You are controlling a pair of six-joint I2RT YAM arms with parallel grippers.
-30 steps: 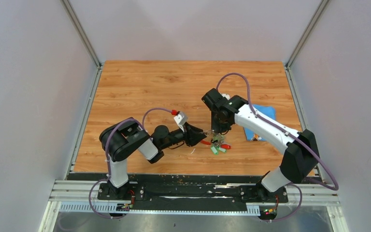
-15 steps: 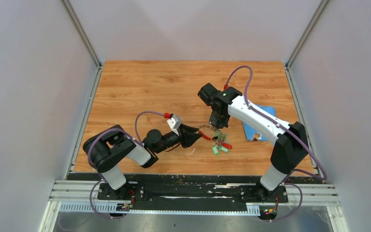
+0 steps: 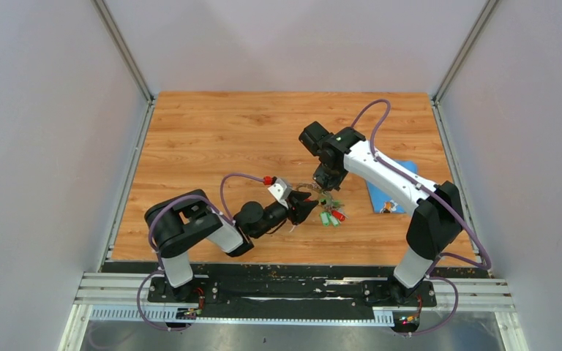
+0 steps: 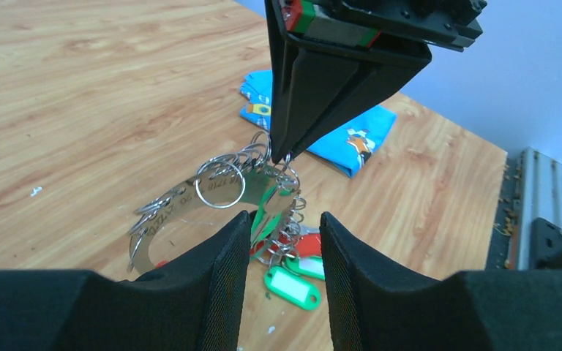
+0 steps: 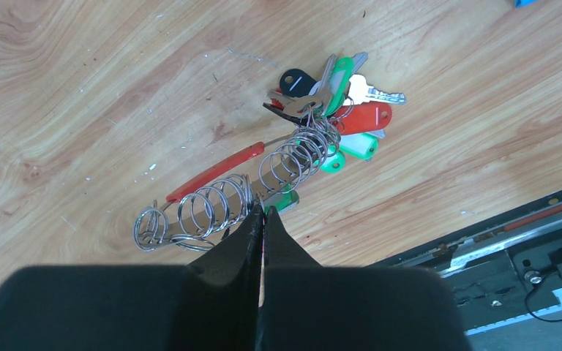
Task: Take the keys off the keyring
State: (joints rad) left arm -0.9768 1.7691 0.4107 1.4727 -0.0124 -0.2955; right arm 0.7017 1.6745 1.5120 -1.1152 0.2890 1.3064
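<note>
The keyring (image 5: 212,208) is a curved metal strip carrying several silvery rings, with a red piece (image 5: 216,174) beside it. The keys (image 5: 340,110), with green, red and black heads, hang bunched at one end, just above the table (image 3: 212,139). My right gripper (image 5: 261,212) is shut on a ring of the keyring and holds it up; it also shows in the left wrist view (image 4: 287,155) and the top view (image 3: 327,188). My left gripper (image 4: 285,227) is open, its jaws just short of the strip and its ring chain (image 4: 219,186), above green tags (image 4: 293,281). It sits just left of the keys (image 3: 329,216) in the top view (image 3: 309,208).
A blue cloth (image 3: 391,191) lies on the table to the right of the keys, and shows behind the right gripper in the left wrist view (image 4: 322,124). The table's front edge and metal rail (image 3: 285,289) are in front of the keys.
My left gripper has stayed close to the keyring, and its jaws stand just short of the strip. My right gripper has shifted slightly, and the key bunch has come up a little with it.
</note>
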